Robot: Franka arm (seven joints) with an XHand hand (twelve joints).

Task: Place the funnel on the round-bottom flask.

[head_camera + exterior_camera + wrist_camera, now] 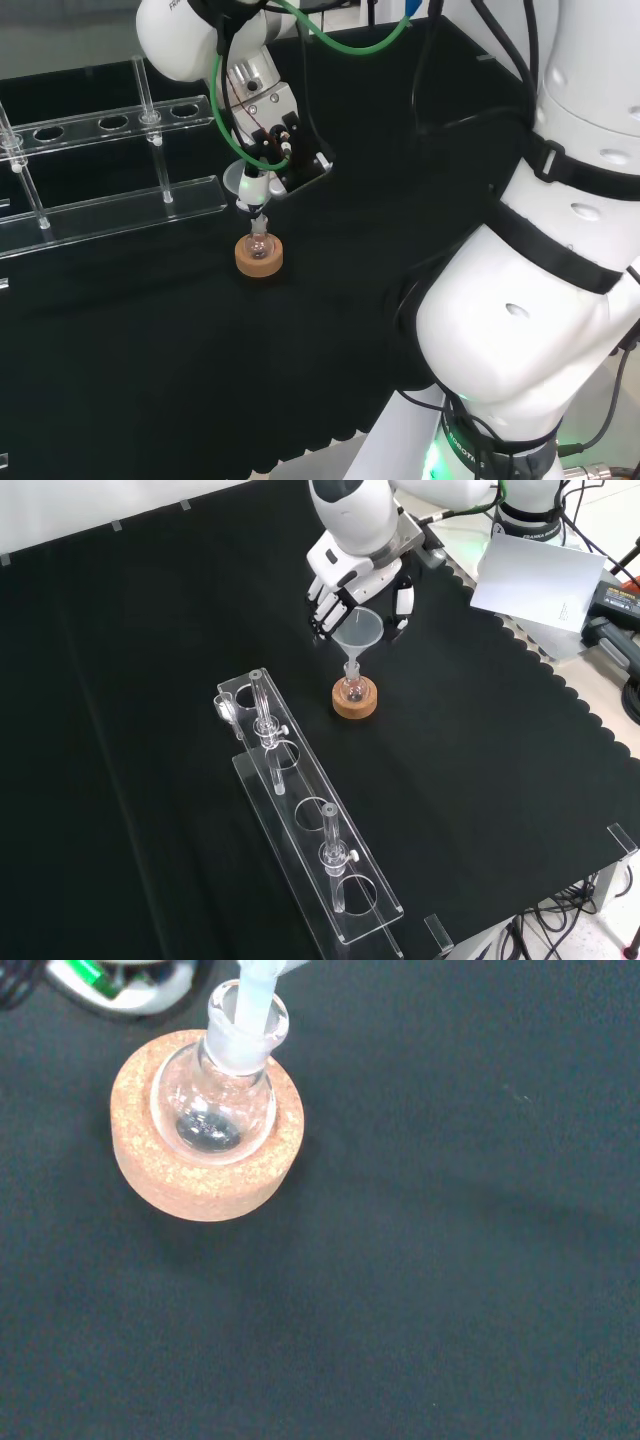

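Hand [358, 575] w/ fingers [322, 598] and thumb curled round the funnel [357, 630] rim, grasping it from above. Funnel upright, cone between the fingertips, stem pointing down below them; wrist view shows stem tip inside the flask [215, 1105] neck. Flask sits directly under the fingers in a cork ring [355, 698] on the black cloth [500, 780]. Clear rack [310, 830] lies on the cloth well apart from the fingers, nearer the camera in front view.
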